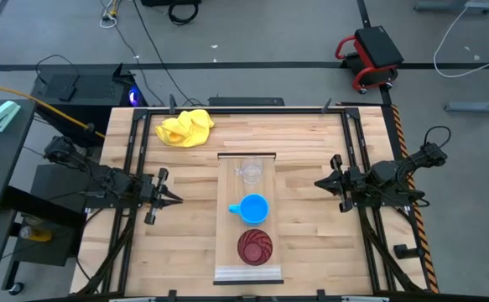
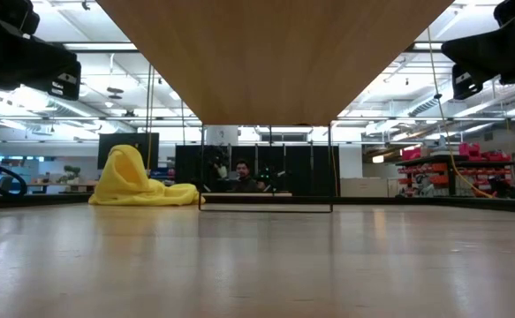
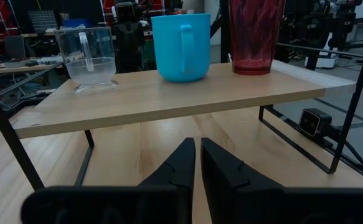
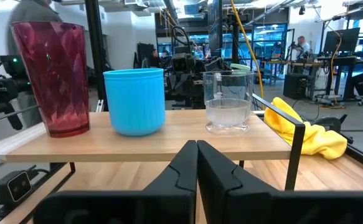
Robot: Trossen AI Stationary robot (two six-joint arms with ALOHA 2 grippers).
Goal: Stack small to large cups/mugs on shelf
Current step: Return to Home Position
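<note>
Shelf (image 1: 265,189) stands mid-table, lengthwise. Three cups sit on it in a row, apart from each other: clear cup (image 1: 249,171) at the far end, blue mug (image 1: 253,208) in the middle, red cup (image 1: 254,247) toward the near end. Yellow cloth (image 1: 185,128) lies on the table (image 1: 311,252) beyond the shelf's far left corner. Left gripper (image 1: 177,200) is left of the shelf, fingers together, empty. Right gripper (image 1: 319,182) is right of it, fingers together, empty. Neither touches the shelf.

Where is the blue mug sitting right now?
In the high view, the blue mug stands mid-picture, to neither side, on the middle of the shelf. It sits in a row between the clear cup and the dark red cup.
</note>
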